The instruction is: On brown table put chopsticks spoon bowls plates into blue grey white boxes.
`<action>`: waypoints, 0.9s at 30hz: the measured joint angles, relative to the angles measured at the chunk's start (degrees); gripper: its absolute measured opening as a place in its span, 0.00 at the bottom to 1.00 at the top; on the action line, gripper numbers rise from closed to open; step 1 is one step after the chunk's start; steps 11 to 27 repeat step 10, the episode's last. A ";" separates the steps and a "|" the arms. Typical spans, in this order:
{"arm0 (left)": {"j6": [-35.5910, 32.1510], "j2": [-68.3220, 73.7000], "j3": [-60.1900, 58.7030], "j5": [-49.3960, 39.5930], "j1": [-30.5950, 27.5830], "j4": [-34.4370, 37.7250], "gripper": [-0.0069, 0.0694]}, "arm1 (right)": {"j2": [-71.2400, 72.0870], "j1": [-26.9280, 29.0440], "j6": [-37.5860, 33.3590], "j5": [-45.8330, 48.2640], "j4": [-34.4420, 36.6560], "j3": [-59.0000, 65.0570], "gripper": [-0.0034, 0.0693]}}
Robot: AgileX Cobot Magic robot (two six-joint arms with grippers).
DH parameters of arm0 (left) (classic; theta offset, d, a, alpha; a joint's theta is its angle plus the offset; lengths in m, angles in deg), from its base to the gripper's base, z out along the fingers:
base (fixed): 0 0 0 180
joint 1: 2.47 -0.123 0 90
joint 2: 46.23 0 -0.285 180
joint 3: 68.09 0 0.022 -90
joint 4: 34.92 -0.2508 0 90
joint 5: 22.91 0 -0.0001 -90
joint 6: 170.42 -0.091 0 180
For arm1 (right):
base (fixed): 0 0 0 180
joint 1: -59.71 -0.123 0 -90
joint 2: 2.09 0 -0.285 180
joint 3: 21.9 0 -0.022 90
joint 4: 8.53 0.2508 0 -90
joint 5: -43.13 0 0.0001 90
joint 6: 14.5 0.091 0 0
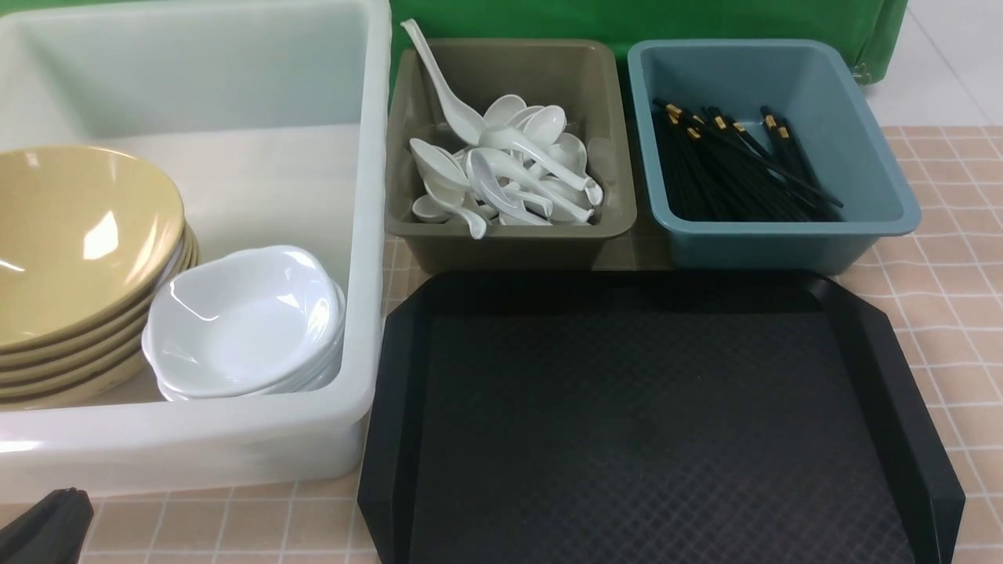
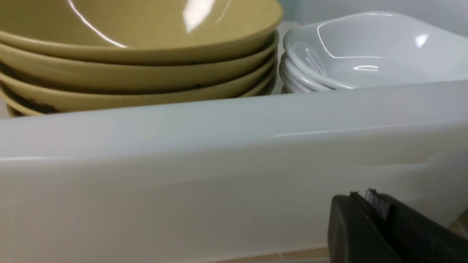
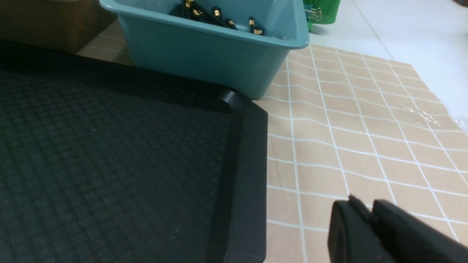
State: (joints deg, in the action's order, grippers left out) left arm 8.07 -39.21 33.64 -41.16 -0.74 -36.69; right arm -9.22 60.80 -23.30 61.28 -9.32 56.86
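Note:
On the brown table point(image 1: 940, 274) stand three boxes. The big white box point(image 1: 235, 446) holds a stack of yellow bowls point(image 1: 70, 258) and, beside it, a stack of white plates point(image 1: 243, 321). Several white spoons point(image 1: 509, 168) lie piled in the grey box point(image 1: 509, 235). Black chopsticks point(image 1: 736, 164) lie in the blue box point(image 1: 783, 243). My left gripper point(image 2: 360, 195) is shut and empty, above the table in front of the white box's near wall point(image 2: 219, 175). Over bare table to the right of the black tray, my right gripper point(image 3: 362, 202) holds nothing, its jaws parted by a narrow gap.
A black textured tray point(image 1: 658, 407) lies empty in front of the grey and blue boxes. Its right rim point(image 3: 245, 164) is close to my right gripper. A green cloth point(image 1: 642, 19) hangs behind the boxes. White floor point(image 3: 402, 33) lies beyond the table's right edge.

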 joint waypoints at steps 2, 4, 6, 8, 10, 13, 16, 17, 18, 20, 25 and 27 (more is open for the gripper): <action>0.00 0.00 0.00 0.00 0.00 0.00 0.10 | 0.00 0.00 0.00 0.08 0.00 -0.05 0.21; 0.00 0.00 0.00 0.00 0.00 0.00 0.10 | 0.00 0.00 0.00 0.14 0.00 -0.05 0.21; 0.12 0.00 0.00 0.00 0.00 0.00 0.10 | 0.00 0.00 0.00 0.14 0.00 -0.05 0.22; 0.31 0.00 0.00 0.00 0.00 0.05 0.10 | 0.00 0.00 0.00 0.14 0.00 -0.05 0.22; 0.31 0.00 0.00 0.00 0.00 0.05 0.10 | 0.00 0.00 0.00 0.16 0.00 -0.05 0.22; 0.31 0.00 0.00 0.00 0.00 0.05 0.10 | 0.00 0.00 0.00 0.16 0.00 -0.05 0.22; 0.31 0.00 0.00 0.00 0.00 0.05 0.10 | 0.00 0.00 0.00 0.16 0.00 -0.05 0.22; 0.31 0.00 0.00 0.00 0.00 0.05 0.10 | 0.00 0.00 0.00 0.16 0.00 -0.05 0.22; 0.31 0.00 0.00 0.00 0.00 0.05 0.10 | 0.00 0.00 0.00 0.16 0.00 -0.05 0.22; 0.31 0.00 0.00 0.00 0.00 0.05 0.10 | 0.00 0.00 0.00 0.16 0.00 -0.05 0.22; 0.31 0.00 0.00 0.00 0.00 0.05 0.10 | 0.00 0.00 0.00 0.16 0.00 -0.05 0.22; 0.31 0.00 0.00 0.00 0.00 0.05 0.10 | 0.00 0.00 0.00 0.16 0.00 -0.05 0.22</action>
